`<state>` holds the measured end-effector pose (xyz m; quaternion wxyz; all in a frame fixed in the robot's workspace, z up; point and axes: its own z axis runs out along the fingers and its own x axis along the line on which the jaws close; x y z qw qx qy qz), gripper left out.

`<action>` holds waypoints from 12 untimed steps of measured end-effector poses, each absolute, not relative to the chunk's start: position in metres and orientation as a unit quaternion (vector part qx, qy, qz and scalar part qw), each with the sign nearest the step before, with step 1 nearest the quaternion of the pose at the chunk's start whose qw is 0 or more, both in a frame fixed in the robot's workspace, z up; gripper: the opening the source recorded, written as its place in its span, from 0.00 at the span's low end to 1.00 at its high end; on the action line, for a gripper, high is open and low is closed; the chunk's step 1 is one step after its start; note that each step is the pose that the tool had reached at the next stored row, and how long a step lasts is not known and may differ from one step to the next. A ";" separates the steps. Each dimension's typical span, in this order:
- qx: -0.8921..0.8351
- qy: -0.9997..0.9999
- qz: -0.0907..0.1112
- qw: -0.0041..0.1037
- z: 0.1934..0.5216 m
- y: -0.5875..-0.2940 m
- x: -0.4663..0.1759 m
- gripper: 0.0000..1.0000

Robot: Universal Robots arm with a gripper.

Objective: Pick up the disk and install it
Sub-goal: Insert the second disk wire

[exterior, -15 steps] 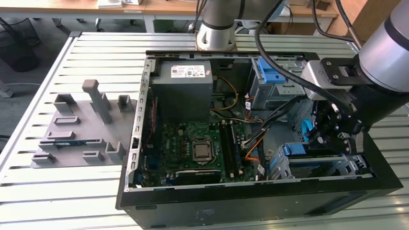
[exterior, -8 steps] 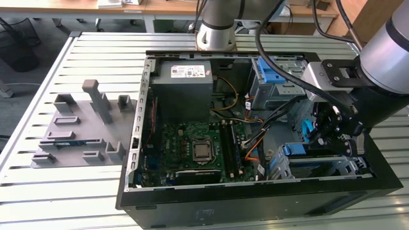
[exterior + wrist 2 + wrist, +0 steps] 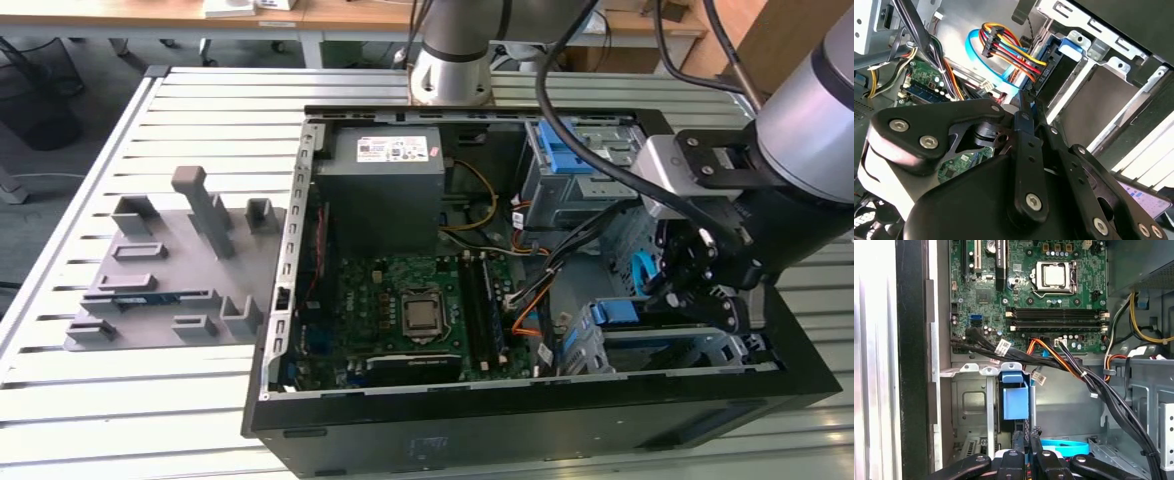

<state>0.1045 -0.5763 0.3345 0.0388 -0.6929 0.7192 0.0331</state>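
Observation:
The disk sits edge-on in the lower drive bay of the open computer case (image 3: 287, 300), at the exterior view's right. Its blue plastic rail end (image 3: 614, 312) pokes out of the metal cage; the same blue end (image 3: 1015, 395) (image 3: 1072, 47) appears in both wrist views. A bundle of coloured power wires ends in a black plug (image 3: 1040, 75) at the disk's edge. My gripper (image 3: 694, 290) hangs inside the case just beside that bay. Its two black fingers (image 3: 1025, 107) are nearly closed, tips close to the disk's end, with something thin between them (image 3: 1029, 437).
A grey power-supply box (image 3: 387, 180), a green motherboard (image 3: 414, 310) and an upper drive cage with a blue latch (image 3: 574, 150) fill the case. A light-blue data cable (image 3: 1064, 447) and black cable bundles (image 3: 1094, 385) run near the gripper. A grey slotted fixture (image 3: 174, 270) lies on the slatted table.

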 end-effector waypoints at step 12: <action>-0.693 0.719 0.033 0.039 0.332 -0.577 0.107 0.16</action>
